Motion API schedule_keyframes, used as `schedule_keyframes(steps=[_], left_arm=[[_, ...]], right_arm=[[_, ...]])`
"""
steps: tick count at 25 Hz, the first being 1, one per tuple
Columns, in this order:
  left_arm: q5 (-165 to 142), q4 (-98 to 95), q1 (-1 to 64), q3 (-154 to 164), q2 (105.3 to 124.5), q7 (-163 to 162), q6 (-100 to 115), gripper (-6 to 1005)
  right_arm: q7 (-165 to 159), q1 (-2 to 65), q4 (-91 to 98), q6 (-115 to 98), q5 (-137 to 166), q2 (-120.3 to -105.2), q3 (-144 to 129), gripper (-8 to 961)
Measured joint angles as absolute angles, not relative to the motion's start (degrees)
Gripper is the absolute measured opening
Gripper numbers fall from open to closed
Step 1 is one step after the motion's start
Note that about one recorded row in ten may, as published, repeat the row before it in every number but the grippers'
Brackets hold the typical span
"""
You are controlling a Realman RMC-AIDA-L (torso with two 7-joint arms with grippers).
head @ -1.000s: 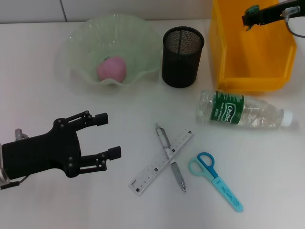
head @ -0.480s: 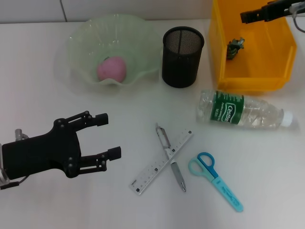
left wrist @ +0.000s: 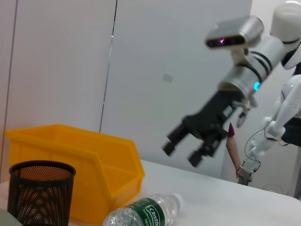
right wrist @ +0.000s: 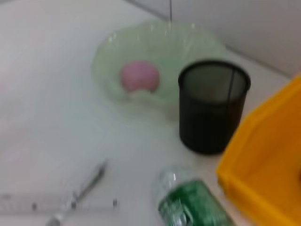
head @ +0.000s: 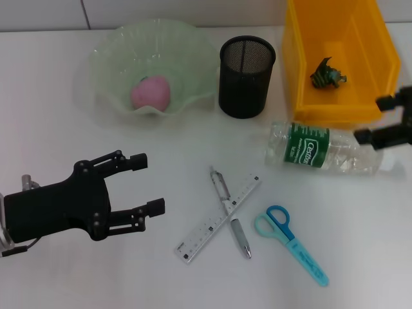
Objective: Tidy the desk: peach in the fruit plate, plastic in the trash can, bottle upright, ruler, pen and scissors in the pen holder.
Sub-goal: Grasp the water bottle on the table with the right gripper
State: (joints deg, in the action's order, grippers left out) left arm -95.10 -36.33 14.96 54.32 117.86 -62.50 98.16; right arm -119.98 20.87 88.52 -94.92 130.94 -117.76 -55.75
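The pink peach (head: 151,93) lies in the pale green fruit plate (head: 183,45). A crumpled green plastic (head: 327,74) rests inside the yellow bin (head: 302,64). The clear bottle (head: 322,149) with a green label lies on its side in front of the bin. My right gripper (head: 381,119) is open beside the bottle's cap end, with nothing in it. The ruler (head: 209,225) and pen (head: 239,239) lie crossed, with the blue scissors (head: 293,243) to their right. The black mesh pen holder (head: 247,76) stands empty. My left gripper (head: 147,183) is open and idle at the near left.
The bin's front wall stands just behind the bottle. In the left wrist view the right gripper (left wrist: 188,149) hangs above the bottle (left wrist: 146,212), beside the bin (left wrist: 75,160). The right wrist view shows the pen holder (right wrist: 214,106) and the peach (right wrist: 139,75).
The right gripper let go of the plastic, which dropped into the yellow bin. The gripper then moved from over the bin forward to the bottle's cap end. The left arm stayed still.
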Motion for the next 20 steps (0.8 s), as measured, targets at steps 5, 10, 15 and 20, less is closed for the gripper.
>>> schedule_keyframes(steps=[5, 10, 15, 20], left_arm=[[-95.1, -36.3, 14.8, 54.3, 117.94, -62.5, 98.2, 846], [-95.1, -36.3, 14.9, 54.3, 117.95, -63.0, 98.2, 846], [-95.1, -36.3, 15.0, 54.3, 117.95, -63.2, 98.2, 846], [-95.1, -36.3, 15.1, 54.3, 117.95, -63.3, 98.2, 846]], right_arm=[[-115.8, 18.1, 86.2, -95.2, 133.4, -117.05, -54.9, 813], [-111.9, 19.6, 82.4, -93.5, 139.4, -117.95, -54.3, 803], [-110.7, 20.2, 81.4, -90.6, 141.6, -118.78, -54.9, 794], [-109.7, 21.8, 77.8, -88.4, 142.1, -118.85, -55.1, 785]])
